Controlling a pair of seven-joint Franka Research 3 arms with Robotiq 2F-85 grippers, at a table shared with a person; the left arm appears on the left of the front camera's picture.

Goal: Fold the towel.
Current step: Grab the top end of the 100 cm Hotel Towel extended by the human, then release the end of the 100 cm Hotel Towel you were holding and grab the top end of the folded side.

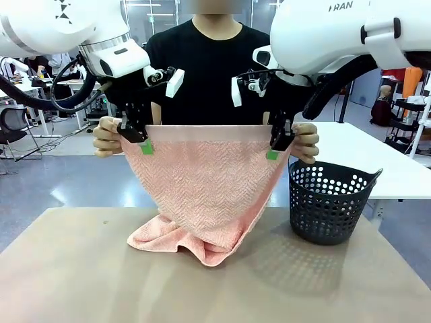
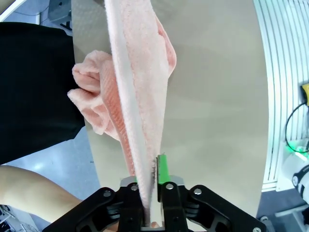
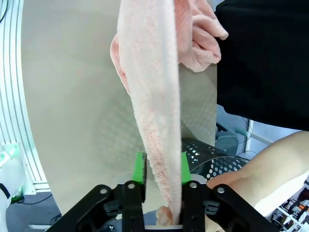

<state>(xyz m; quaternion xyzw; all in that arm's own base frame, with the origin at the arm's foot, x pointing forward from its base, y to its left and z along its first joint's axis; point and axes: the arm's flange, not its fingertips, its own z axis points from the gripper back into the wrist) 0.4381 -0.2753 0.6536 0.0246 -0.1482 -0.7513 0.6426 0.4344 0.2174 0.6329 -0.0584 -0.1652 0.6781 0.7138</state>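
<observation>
The towel (image 1: pixel 202 192) is being held up above the table (image 1: pixel 67 269), its upper corners being pinched by the left gripper (image 1: pixel 140 142) and the right gripper (image 1: pixel 276 149), its bottom being bunched on the tabletop.

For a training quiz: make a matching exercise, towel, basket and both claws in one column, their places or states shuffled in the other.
1 towel
2 basket
3 left claw
4 right claw

A dark grey, stands on the table
B closing on the top corner nearest the basket
C hangs, lower end bunched on the table
D closing on the top corner far from the basket

Pairs: 1-C, 2-A, 3-D, 4-B
</observation>
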